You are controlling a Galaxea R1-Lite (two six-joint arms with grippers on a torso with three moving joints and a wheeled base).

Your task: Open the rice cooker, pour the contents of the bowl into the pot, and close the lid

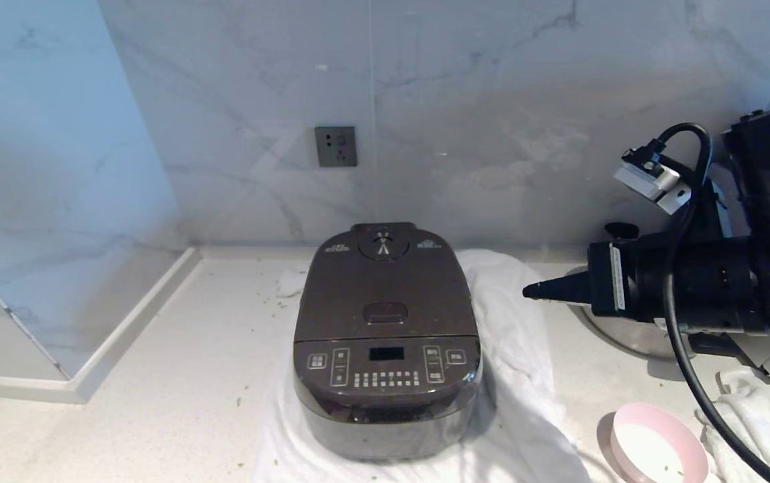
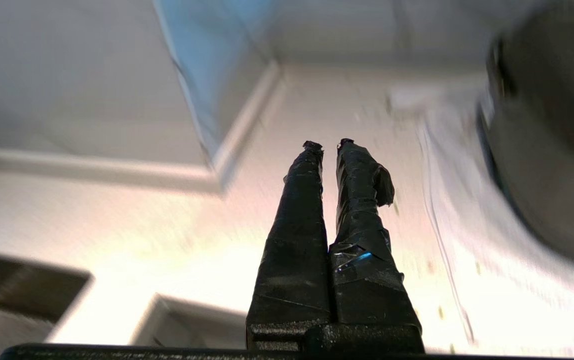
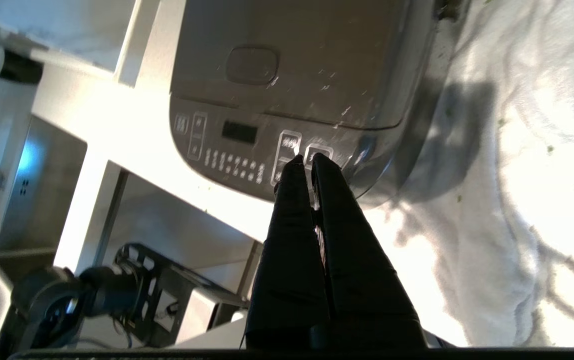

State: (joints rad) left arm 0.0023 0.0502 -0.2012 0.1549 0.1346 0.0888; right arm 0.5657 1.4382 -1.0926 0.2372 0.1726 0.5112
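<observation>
Head view is bright, even and sharp, with soft shadows beside the rice cooker (image 1: 386, 342). Left wrist view smears with motion blur, the counter (image 2: 117, 240) glowing warm. Right wrist view blows out white on the towel (image 3: 532, 210).

Loads of open counter (image 1: 177, 362) left of the rice cooker (image 1: 385, 342), boxed in only by the back wall and the blue side panel (image 1: 56, 201). The right side's tighter: the right gripper (image 1: 534, 290), fingers pinched together, hangs angled down just beside the lid (image 1: 385, 288), with a steel pan (image 1: 626, 339) behind it. The pink bowl (image 1: 656, 446) and a crumpled towel (image 1: 760, 422) fill the front right corner.
</observation>
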